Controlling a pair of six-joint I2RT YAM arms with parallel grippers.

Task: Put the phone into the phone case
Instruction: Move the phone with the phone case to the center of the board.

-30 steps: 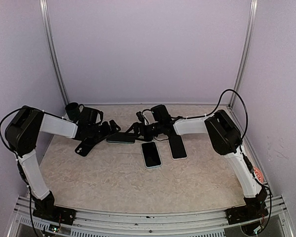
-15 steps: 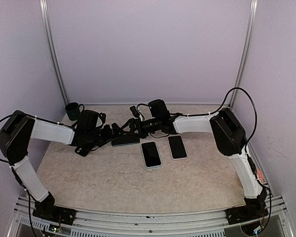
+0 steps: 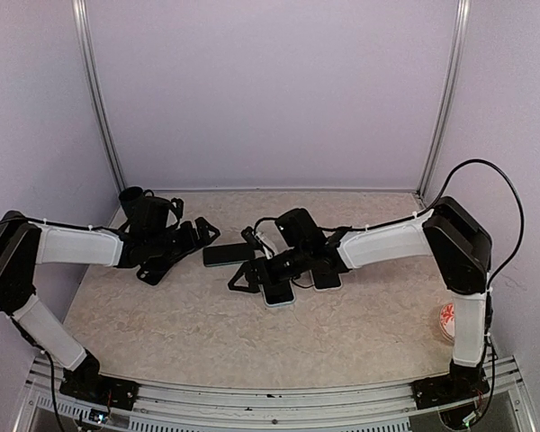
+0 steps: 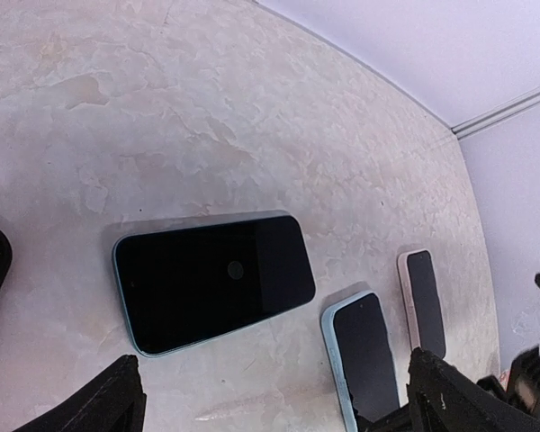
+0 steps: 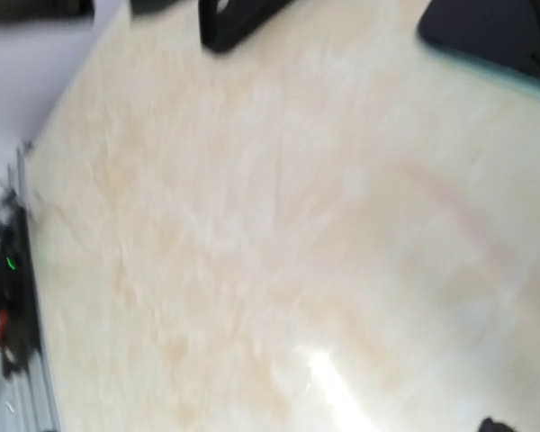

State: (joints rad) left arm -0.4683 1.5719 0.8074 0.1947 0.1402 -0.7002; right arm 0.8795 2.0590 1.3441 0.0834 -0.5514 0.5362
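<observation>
A dark phone (image 3: 227, 255) with a thin teal edge lies flat, screen up, near the middle of the table; the left wrist view shows it close ahead (image 4: 211, 279). To its right lies a light blue phone with a dark screen. My left gripper (image 3: 180, 254) (image 4: 279, 409) stands open just left of the dark phone, touching nothing. My right gripper (image 3: 249, 263) is open and low, between the dark phone and the blue phone's left edge. The right wrist view is blurred and shows mostly bare table and a phone's corner (image 5: 495, 31).
A third flat dark item with a pinkish-white rim (image 4: 423, 301) lies right of the blue phone, mostly under my right arm in the top view. A black cup (image 3: 130, 196) stands at the back left. A red-and-white object (image 3: 447, 319) sits by the right wall.
My right gripper has swung from behind the phones forward to the blue phone's left side. My left gripper reached toward the dark phone, then drew back left. Both stayed open.
</observation>
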